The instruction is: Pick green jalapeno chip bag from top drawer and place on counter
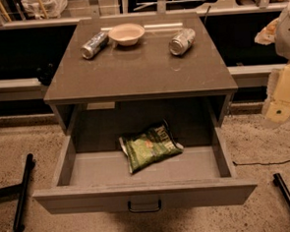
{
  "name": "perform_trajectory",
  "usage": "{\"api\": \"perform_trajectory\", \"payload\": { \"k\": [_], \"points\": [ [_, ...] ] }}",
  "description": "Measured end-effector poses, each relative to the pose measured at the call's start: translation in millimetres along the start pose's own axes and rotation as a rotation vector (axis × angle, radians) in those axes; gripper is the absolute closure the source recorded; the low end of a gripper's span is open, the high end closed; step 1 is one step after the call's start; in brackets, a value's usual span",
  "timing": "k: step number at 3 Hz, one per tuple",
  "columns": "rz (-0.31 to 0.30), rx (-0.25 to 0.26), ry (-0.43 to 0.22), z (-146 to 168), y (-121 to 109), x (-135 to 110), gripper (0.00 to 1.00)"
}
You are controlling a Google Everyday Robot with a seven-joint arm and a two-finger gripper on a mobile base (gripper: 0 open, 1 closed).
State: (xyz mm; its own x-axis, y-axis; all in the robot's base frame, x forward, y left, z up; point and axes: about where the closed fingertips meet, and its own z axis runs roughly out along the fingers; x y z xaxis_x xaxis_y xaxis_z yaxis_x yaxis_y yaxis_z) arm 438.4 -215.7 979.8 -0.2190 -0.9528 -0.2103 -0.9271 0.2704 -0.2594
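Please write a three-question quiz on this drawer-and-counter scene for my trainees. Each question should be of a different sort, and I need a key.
1. True or false: the crinkly green foil chip bag lies on the smooth grey-brown counter.
2. Multiple choice: what stands between the two silver cans lying on the counter? A) a mug B) a pale round bowl C) a bottle
3. Fill in: the robot's cream gripper hangs at the picture's ____ edge, outside the open wide shallow drawer.

Key: 1 false, the bag lies in the drawer; 2 B; 3 right.
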Motion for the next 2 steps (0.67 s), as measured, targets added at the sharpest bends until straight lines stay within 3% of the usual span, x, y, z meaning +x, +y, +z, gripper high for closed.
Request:
{"api": "perform_trajectory", "payload": {
  "k": [1, 2],
  "points": [
    [0.000, 0.000, 0.000, 0, 0, 0, 0.00],
    [-0.013, -0.014, -0.012, 19, 2, -6, 0.00]
  ]
}}
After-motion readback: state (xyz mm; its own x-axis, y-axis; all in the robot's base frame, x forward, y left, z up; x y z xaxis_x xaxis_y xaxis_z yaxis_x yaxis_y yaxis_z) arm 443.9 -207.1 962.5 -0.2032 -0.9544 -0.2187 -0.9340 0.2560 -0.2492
